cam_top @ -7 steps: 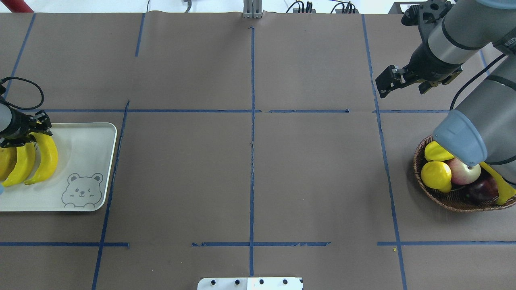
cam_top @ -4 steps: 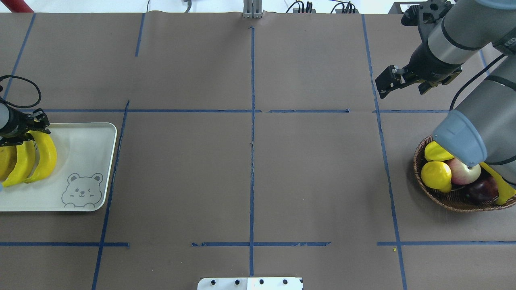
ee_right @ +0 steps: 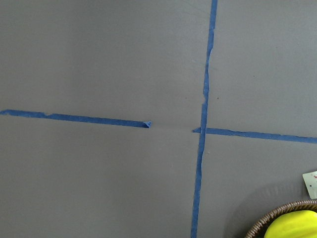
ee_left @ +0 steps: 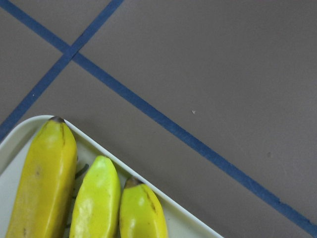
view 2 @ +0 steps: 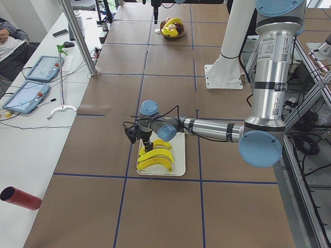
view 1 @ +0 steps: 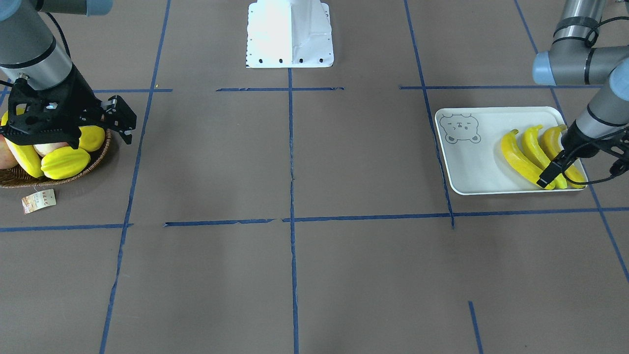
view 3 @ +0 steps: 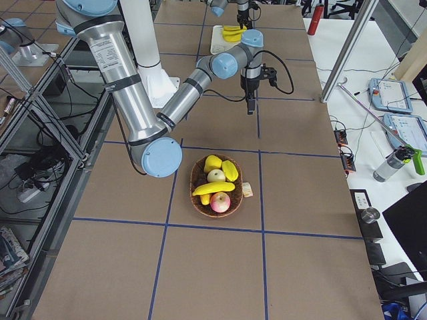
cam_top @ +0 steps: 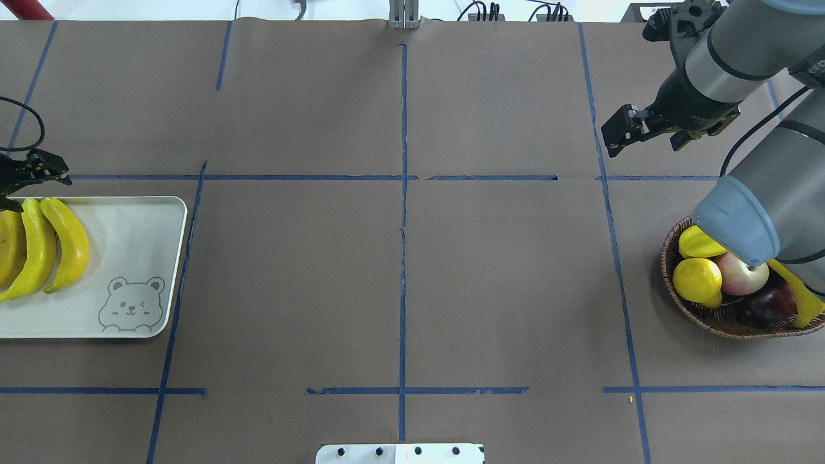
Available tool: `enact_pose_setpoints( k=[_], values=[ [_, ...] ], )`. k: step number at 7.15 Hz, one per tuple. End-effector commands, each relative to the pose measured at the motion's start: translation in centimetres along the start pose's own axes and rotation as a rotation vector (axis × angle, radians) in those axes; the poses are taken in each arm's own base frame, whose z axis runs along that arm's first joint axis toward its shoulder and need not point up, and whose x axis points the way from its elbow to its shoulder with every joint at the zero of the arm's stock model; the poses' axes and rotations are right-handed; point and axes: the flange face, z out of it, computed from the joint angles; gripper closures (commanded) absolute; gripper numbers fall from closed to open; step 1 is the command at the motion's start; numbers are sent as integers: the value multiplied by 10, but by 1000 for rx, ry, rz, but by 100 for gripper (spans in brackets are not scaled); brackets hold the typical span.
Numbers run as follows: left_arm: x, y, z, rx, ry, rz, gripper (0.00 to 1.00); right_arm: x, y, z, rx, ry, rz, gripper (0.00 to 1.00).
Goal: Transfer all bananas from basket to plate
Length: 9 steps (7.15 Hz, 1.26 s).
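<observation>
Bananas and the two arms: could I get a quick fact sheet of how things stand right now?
Bananas on plate: three, side by side
Banana in basket: one, among other fruit
Left arm's fingers: open, empty, over the plate's far edge
Right arm's fingers: open, empty, past the basket, not over it

Lighting bright, even, diffuse from above; faint soft shadow beside basket (cam_top: 723, 325); white mount (view 1: 290, 34) blown out by glare; mild sheen on bananas (ee_left: 94, 198); wrist views slightly soft; side views bowed at edges.
</observation>
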Motion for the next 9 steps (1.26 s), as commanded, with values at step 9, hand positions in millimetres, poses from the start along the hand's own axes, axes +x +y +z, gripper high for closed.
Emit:
enact_pose_setpoints(
  k=[9],
  values=[
    [85, 27, -92, -130, 251, 243, 0, 275, 184, 107, 21, 36, -233, 0]
  ],
)
